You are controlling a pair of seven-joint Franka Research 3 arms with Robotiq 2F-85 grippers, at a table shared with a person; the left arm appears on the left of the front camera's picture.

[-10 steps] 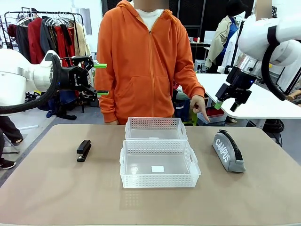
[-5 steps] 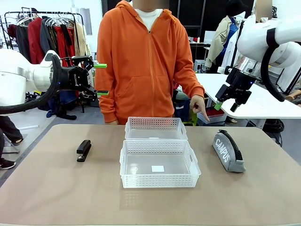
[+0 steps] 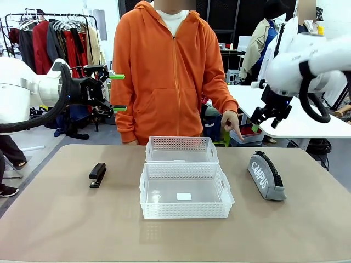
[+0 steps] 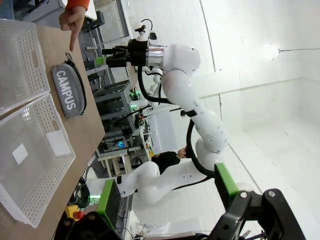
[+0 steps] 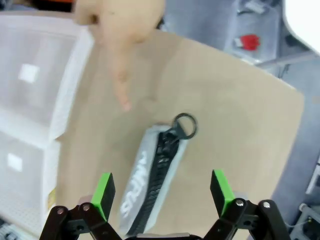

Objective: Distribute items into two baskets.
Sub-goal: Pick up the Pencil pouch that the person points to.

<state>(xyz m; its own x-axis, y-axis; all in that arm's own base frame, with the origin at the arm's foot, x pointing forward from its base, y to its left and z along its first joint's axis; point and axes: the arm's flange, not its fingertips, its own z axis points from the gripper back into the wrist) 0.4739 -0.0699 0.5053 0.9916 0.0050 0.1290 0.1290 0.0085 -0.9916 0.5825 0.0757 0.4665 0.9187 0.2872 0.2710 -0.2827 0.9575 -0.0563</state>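
Stapler (image 3: pixel 98 175), small & black, lies flat on the tabletop (image 3: pixel 60 219). It is L of the baskets, a bit apart from them.

Pouch (image 3: pixel 266 176), grey w/ white CAMPUS on it, sits on the R side of the tabletop, zip on top. It is well apart from the stapler. In the R wrist cam the pouch (image 5: pixel 150 175) is down below, w/ a small ring (image 5: pixel 184 125) at its far end.

2 white baskets are in the middle, one behind the other, rims touching. Near basket (image 3: pixel 186 210) has a white label (image 3: pixel 184 196) on its floor. Far basket (image 3: pixel 181 144) sits just in front of the person (image 3: pixel 173 71) in the orange hoodie. Stapler & pouch are both outside the baskets.

Person's hand (image 3: pixel 233 123) hangs w/ one finger pointing down at the tabletop, btw far basket & pouch. In the R wrist cam the finger tip is near the pouch's ring end, not touching it.

L fingers (image 3: pixel 116 76) are up in the air on the L side, well above the stapler, pointing sideways at the person. They are apart & hold nothing. L wrist cam shows the same, green pads (image 4: pixel 109 202) spread wide.

R fingers (image 3: pixel 255 127) are up high at the far R, above & behind the pouch, pointing down. In the R wrist cam they (image 5: pixel 103 195) are wide apart, holding nothing, pouch well below.
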